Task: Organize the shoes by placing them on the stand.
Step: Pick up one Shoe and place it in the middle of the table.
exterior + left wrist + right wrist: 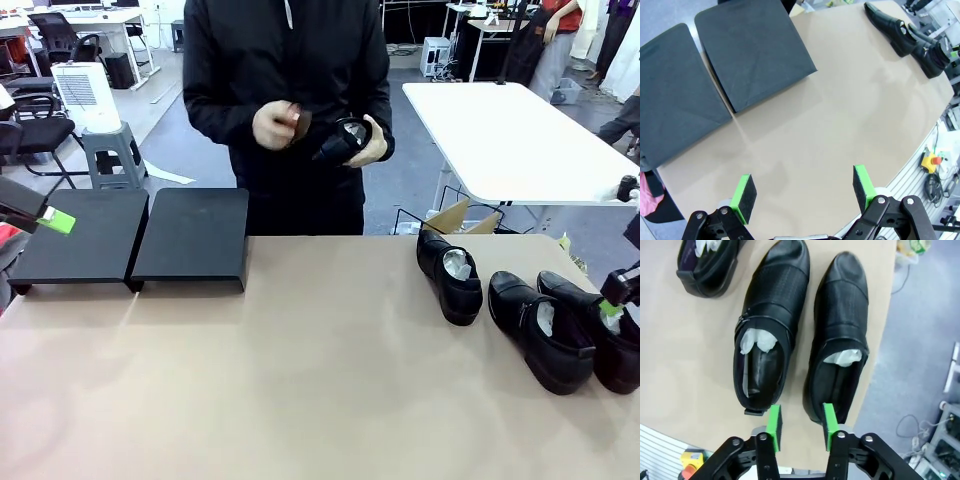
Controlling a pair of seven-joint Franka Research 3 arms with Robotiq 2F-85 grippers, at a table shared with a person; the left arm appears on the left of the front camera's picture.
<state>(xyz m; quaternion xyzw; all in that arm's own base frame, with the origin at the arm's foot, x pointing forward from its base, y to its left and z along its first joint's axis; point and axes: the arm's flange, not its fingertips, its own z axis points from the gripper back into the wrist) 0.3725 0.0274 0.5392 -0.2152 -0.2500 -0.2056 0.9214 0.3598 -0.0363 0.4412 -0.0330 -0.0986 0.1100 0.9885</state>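
The person across the table (300, 380) holds one shoe (342, 140) in one hand (372, 148) and a brown brush (301, 122) in the other hand (272, 126), both at chest height. The stand (190, 235) sits at the far left of the table, its two flat black sections side by side and touching. Three more shoes lie on the table's right part, well apart from the stand. The far shoe (452, 275) lies by itself nearer the middle. The middle shoe (540, 330) and the outer shoe (572, 295) lie just beside each other by the table's right edge, with white paper showing in their openings. In the right wrist view both of these have their heels toward the camera. The right gripper (801, 423) is at the outer shoe's heel with its jaws partly closed. One pad (829, 421) is over the heel opening and the other pad (774, 421) is outside the shoe's wall, by the middle shoe's heel. Bare table shows between that outer pad and the wall, so no clamp on the shoe shows. The left gripper (804, 190) hangs over bare table near the stand, its jaws spread wide with nothing between them.
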